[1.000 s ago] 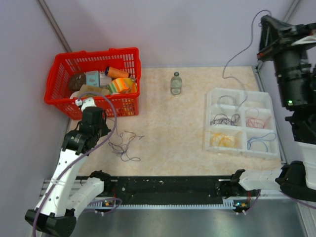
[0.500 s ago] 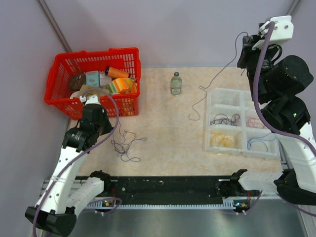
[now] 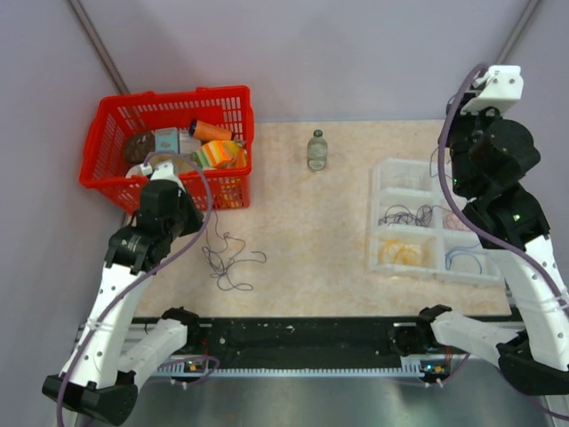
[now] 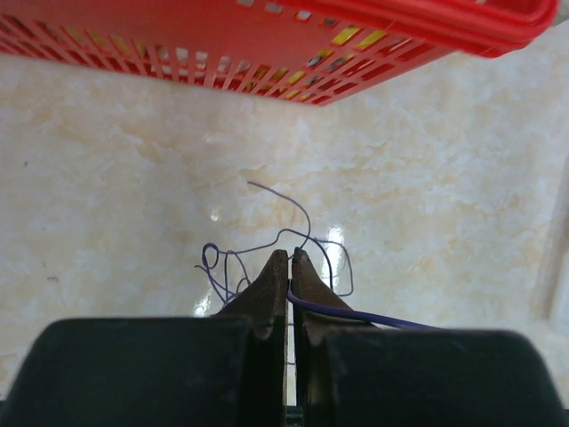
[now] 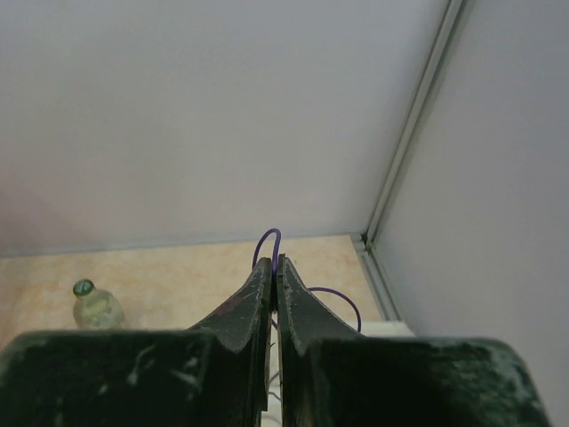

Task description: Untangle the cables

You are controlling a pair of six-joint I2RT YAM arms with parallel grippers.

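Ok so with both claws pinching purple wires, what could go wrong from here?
The left claw pinches one strand of the tangle; pulling may tighten the knot or drag the whole bunch. The right claw holds its purple wire up by the tray; the trailing end may hook sorted wires out.

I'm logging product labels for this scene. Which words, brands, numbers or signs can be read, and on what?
No text can be read.
Packages in the red basket: printed, but too small and blurred to read.
Glass bottle: no legible label.
Clear tray: no lettering visible.
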